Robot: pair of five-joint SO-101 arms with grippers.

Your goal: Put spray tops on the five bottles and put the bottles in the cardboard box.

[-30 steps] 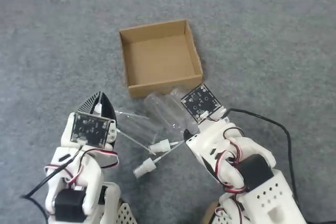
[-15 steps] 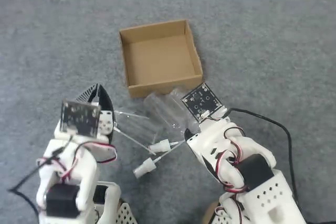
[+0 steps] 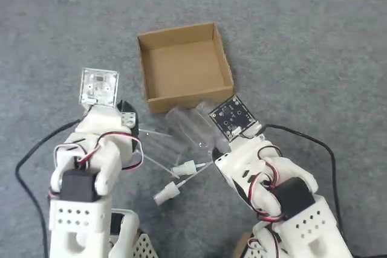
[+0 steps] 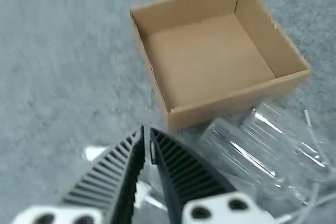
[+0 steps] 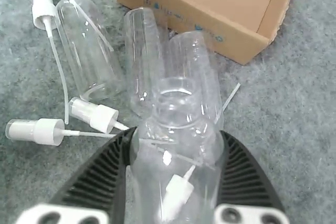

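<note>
Grey worktop (image 3: 314,52) carries the open box (image 3: 181,67). Clear bottles (image 5: 143,56) lie just beside its near wall. Right tool (image 5: 176,136) grips one open-necked bottle (image 5: 177,108). Left tool (image 4: 147,135) is narrow, holding nothing. Loose spray tops (image 3: 167,194) lie between the arms.

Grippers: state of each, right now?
Left gripper: jaws shut, holding nothing.
Right gripper: jaws shut on a clear bottle.

Just before the cardboard box (image 3: 181,67), bottles (image 3: 184,125)
</note>
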